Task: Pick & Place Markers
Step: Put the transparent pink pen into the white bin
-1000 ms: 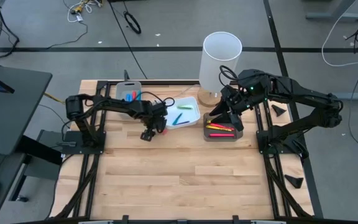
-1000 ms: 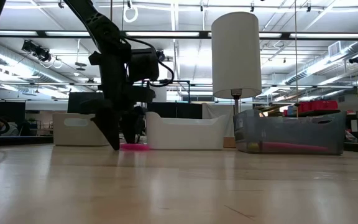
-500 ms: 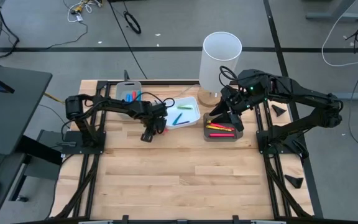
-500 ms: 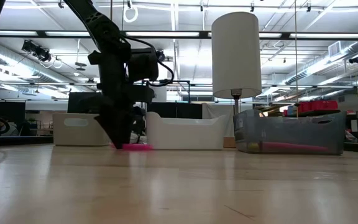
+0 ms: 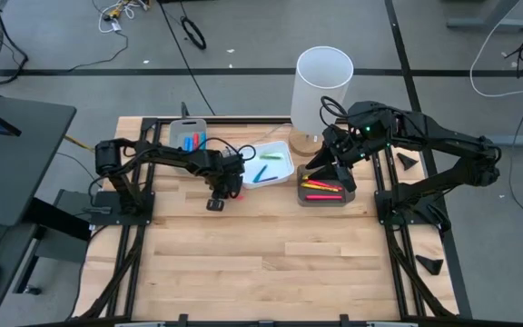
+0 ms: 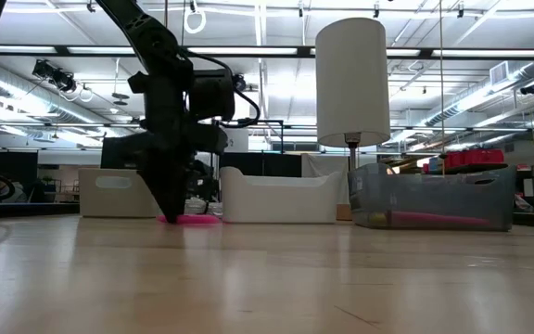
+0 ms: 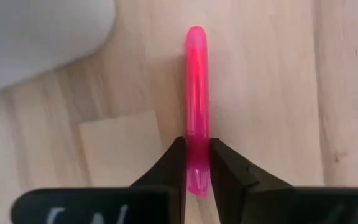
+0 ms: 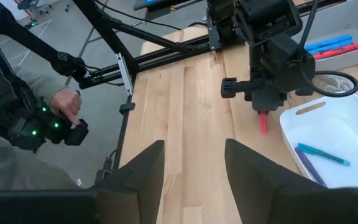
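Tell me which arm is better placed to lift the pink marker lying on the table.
The left. Its tool is already shut on the pink marker beside the white tray. The right tool is open, over by the dark tray.

Pink marker (image 7: 196, 106) between dark tool (image 7: 197, 163) fingers, pale wood table (image 7: 272, 93), white tray (image 5: 275, 173), grey tray (image 5: 339, 199).

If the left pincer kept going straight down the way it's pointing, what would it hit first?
The left pincer is already shut on the pink marker lying on the wooden table; going on, it would likely press into the tabletop.
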`<move>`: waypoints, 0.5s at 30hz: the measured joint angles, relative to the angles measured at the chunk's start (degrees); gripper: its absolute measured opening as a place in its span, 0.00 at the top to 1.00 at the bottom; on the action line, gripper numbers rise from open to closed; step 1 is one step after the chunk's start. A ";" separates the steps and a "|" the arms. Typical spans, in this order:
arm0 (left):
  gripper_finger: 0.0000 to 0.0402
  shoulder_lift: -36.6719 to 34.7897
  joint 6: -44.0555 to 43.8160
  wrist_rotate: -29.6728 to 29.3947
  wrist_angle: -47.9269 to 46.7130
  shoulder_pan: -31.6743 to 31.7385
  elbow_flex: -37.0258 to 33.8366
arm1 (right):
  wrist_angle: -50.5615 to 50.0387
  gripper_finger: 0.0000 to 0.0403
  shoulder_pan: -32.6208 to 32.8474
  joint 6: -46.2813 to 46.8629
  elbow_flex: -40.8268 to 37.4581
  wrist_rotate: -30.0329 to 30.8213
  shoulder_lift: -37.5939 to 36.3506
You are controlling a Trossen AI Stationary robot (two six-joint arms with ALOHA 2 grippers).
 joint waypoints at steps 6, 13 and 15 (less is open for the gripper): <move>0.88 -1.48 -1.11 -1.08 -2.63 -0.84 -0.28 | 0.01 0.58 -0.01 -0.01 0.00 0.01 0.00; 0.96 -5.75 -3.40 -1.82 -5.96 -2.10 -0.24 | 0.31 0.58 -0.01 -0.75 0.00 0.01 0.00; 0.99 -7.03 -3.42 -1.85 -6.48 -2.45 -0.24 | 0.65 0.58 -0.01 -1.22 0.00 0.02 0.00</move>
